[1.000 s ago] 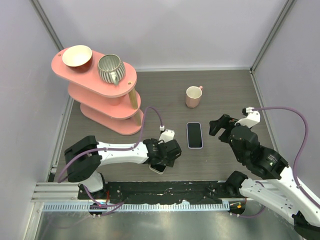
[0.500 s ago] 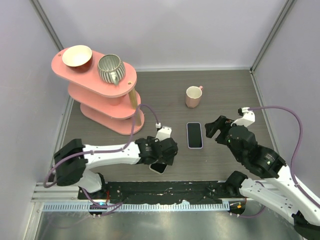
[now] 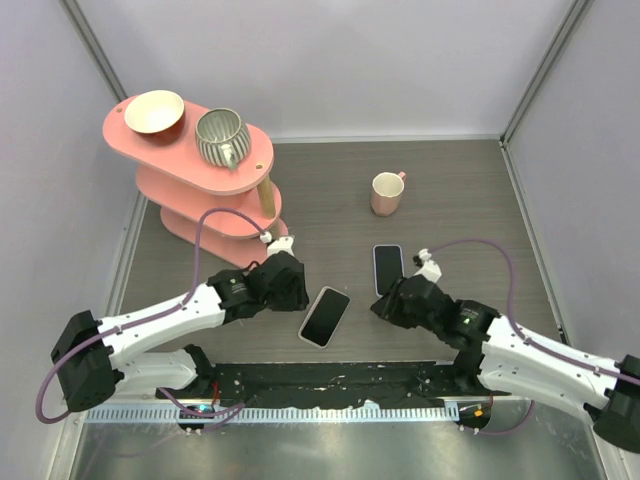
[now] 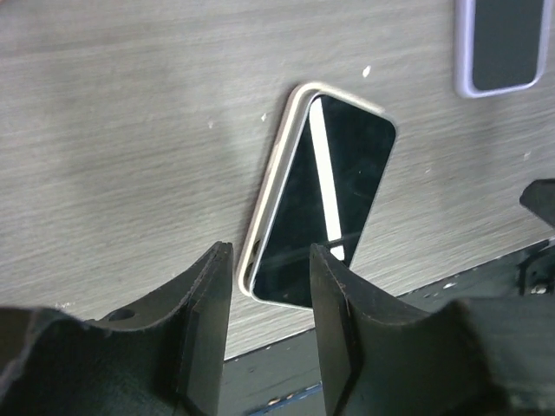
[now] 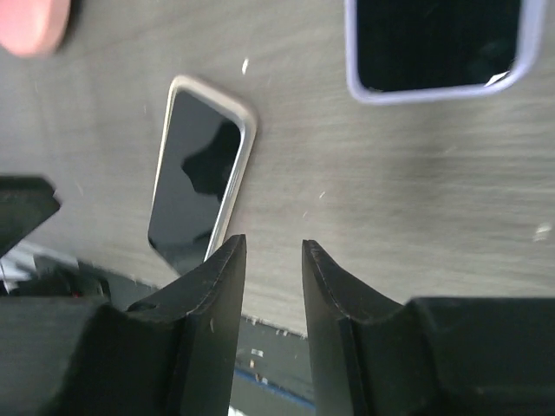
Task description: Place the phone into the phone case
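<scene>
A black phone (image 3: 326,316) lies slanted near the table's front edge inside a cream phone case (image 4: 270,192). In the left wrist view the case's left wall stands off the phone (image 4: 331,195), which looks tilted in it. My left gripper (image 3: 296,294) hovers just left of the phone, open with a moderate gap (image 4: 270,260) and nothing between the fingers. My right gripper (image 3: 386,306) is to the phone's right. Its jaws stand narrowly open and empty (image 5: 271,247), with the cream case (image 5: 227,186) ahead of the left finger.
A dark screen in a lavender case (image 3: 388,268) lies just behind my right gripper. A pink mug (image 3: 386,193) stands farther back. A pink tiered shelf (image 3: 170,185) at the back left carries a bowl (image 3: 153,112) and a ribbed silver pot (image 3: 220,137). A black rail (image 3: 330,381) runs along the front.
My left gripper drew back leftward off the phone, leaving it uncovered. My right arm swung down and left toward the phone. Both grippers' jaws narrowed.
</scene>
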Robot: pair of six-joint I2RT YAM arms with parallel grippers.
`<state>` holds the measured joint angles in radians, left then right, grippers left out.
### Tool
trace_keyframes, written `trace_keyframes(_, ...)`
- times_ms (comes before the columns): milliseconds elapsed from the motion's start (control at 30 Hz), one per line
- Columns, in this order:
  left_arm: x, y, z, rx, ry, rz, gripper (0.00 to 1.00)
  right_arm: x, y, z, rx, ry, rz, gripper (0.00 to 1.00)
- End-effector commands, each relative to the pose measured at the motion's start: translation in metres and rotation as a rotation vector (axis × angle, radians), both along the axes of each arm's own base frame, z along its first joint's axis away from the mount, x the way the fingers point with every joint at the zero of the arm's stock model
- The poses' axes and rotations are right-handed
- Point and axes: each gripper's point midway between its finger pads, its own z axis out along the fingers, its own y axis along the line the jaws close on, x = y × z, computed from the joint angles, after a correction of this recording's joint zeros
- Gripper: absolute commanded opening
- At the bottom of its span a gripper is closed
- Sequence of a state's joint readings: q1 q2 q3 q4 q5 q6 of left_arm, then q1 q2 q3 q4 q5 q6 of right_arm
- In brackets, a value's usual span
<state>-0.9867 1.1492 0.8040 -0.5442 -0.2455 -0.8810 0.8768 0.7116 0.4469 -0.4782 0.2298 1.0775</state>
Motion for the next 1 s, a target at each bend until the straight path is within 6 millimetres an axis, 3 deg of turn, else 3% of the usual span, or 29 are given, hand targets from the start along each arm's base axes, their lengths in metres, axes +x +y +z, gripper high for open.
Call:
trace_keyframes(0,-0.013,-0.007,-0.016,-0.075,0.071,-0.05,0.43,-0.008,0.051,0.013,0.134,-0.006,0.064,0.38)
trace_keyframes(200,-0.024,-0.009,-0.043,-0.086,0.132,-0.064,0.37,-0.011,0.07,-0.013,0.005,0.04,0.11,0.37)
trace_keyframes(367,-0.03,-0.014,-0.061,-0.138,0.157,-0.065,0.36,0.0,0.063,-0.018,-0.082,0.007,0.084,0.37)
trace_keyframes(633,-0.034,-0.003,-0.094,-0.055,0.206,-0.043,0.31,0.015,0.059,-0.027,-0.161,-0.04,0.052,0.37)
trace_keyframes(800,-0.034,-0.006,-0.096,-0.059,0.213,-0.041,0.3,0.018,0.061,-0.034,-0.197,-0.037,0.056,0.37)
trace_keyframes(967,-0.035,-0.016,-0.084,-0.146,0.205,-0.041,0.3,0.024,0.067,-0.038,-0.215,-0.042,0.059,0.37)
